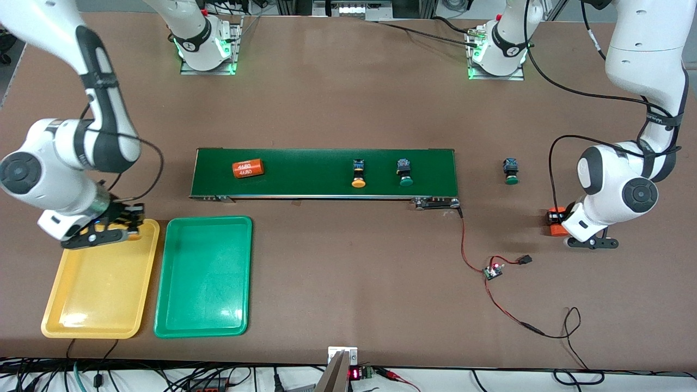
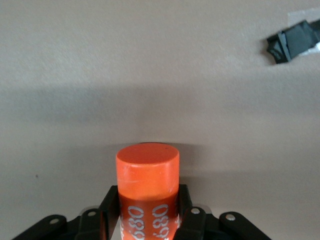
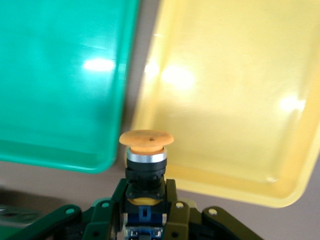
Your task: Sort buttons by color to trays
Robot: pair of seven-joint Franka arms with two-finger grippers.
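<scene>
The right gripper (image 1: 128, 226) hangs over the edge of the yellow tray (image 1: 81, 321) that lies closest to the conveyor belt (image 1: 305, 163). Its jaws are closed on the black-and-blue body of a yellow-capped button (image 3: 146, 138), whose cap sticks out past the fingertips, above the strip of table where the yellow tray meets the green tray (image 1: 179, 321). The two trays lie side by side at the right arm's end of the table, nearer the front camera than the belt, and neither has anything in it.

The left gripper (image 1: 561, 222) is low at the left arm's end of the table, its fingers (image 2: 112, 200) set against both sides of an orange cylinder (image 2: 148, 185) with white numbers. The cylinder seems to lie on its side on the table, though the contact is hidden.

Two buttons rest on the belt with their caps facing the front camera: a second yellow-capped button (image 1: 358, 174) near the middle, and a green-capped button (image 1: 404, 172) beside it toward the left arm's end. Another orange cylinder (image 1: 248, 169) lies on its side toward the belt's right-arm end. A second green-capped button (image 1: 511, 171) sits on the bare table past the belt's end. A small circuit board (image 1: 493, 270) with red wires lies nearer the camera, between the belt and the left gripper.
</scene>
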